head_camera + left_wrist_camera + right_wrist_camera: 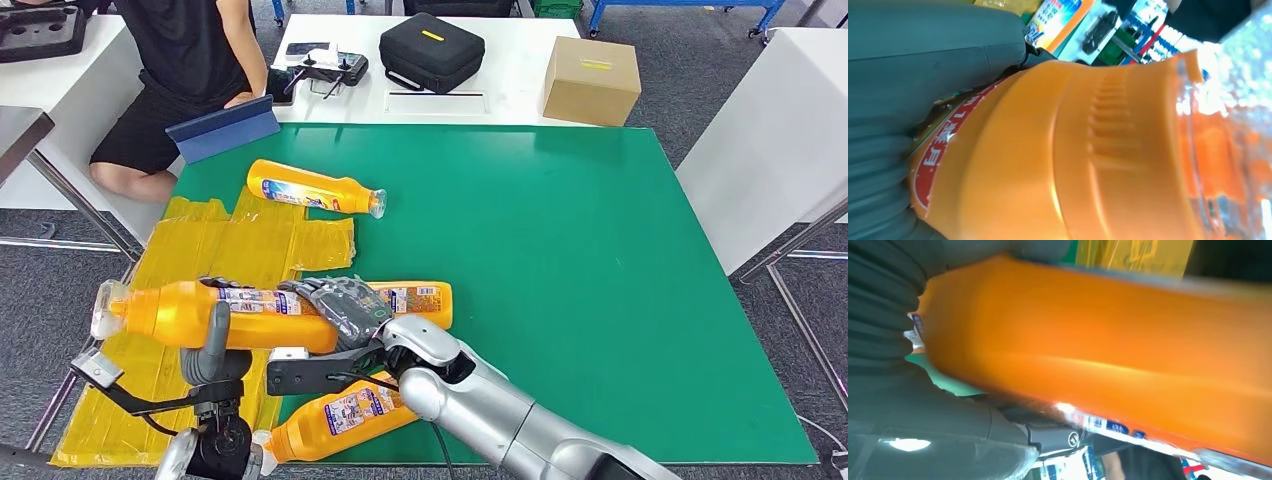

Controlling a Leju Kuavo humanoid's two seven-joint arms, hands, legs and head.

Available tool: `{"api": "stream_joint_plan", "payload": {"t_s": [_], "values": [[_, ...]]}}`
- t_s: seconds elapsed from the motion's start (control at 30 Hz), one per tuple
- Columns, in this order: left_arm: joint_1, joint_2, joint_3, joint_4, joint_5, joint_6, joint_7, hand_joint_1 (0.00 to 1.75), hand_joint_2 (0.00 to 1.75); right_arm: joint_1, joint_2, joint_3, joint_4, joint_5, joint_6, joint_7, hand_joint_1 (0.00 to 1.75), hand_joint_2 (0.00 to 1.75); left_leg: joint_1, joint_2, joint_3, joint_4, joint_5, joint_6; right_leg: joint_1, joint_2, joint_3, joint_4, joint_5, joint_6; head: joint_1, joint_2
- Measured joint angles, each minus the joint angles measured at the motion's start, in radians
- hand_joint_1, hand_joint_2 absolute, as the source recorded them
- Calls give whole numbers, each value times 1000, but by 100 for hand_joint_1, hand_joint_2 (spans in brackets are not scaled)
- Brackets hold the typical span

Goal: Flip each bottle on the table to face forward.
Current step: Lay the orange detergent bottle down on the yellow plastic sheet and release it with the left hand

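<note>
Holding one orange bottle point(225, 312) lying crosswise above the table's point(600, 280) near-left corner, the left hand point(212, 345) alone grips it mid-flip. Two more bottles look unturned: one at the near edge point(335, 415), another behind the right hand.

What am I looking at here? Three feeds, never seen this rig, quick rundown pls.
It is a two-legged humanoid robot with two silver arms, each ending in a many-fingered hand. The wide picture comes from its head, looking down at a green table. The two close-ups come from cameras at its wrists, so they look turned and crowded. Only the left hand grips one orange bottle, lifted and lying sideways. Two more bottles lie on the table: a far bottle and a near bottle; a fourth orange one lies behind the right hand. A person sits at the far side.
</note>
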Motion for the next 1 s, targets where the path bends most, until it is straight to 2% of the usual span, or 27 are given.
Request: {"api": "stream_joint_plan", "payload": {"t_s": [0.2, 0.63, 0.73, 0.83, 0.9, 1.0], "values": [[-11, 0, 18, -4, -6, 3, 2, 175, 175, 23, -18, -17, -49, -16, -15, -12, 0, 0, 0, 0, 0, 0, 0, 0, 0, 0, 0, 0, 0, 0, 0, 0], [-23, 2, 28, -13, -23, 26, -6, 175, 175, 67, -64, -106, -181, 39, -24, -7, 0, 0, 0, 0, 0, 0, 0, 0, 0, 0, 0, 0, 0, 0, 0, 0], [-50, 18, 38, -22, -248, 149, -75, 175, 175, 107, -99, -179, -263, 96, -30, 7, 0, 0, 0, 0, 0, 0, 0, 0, 0, 0, 0, 0, 0, 0, 0, 0], [-90, 37, 54, -32, -503, 290, -125, 175, 175, 130, -111, -218, -300, 128, -24, 8, 0, 0, 0, 0, 0, 0, 0, 0, 0, 0, 0, 0, 0, 0, 0, 0], [-131, 54, 70, -34, -667, 384, -127, 175, 175, 138, -113, -233, -314, 136, -13, 3, 0, 0, 0, 0, 0, 0, 1, -1, 0, 0, 0, 0, 0, 0, 0, 0], [-229, 96, 94, -12, -954, 525, -81, 175, 175, 142, -113, -243, -324, 131, 12, -13, 0, 0, 1, -1, 0, 0, 2, -2, 0, -1, 0, 0, 0, 0, 0, 0]]}}
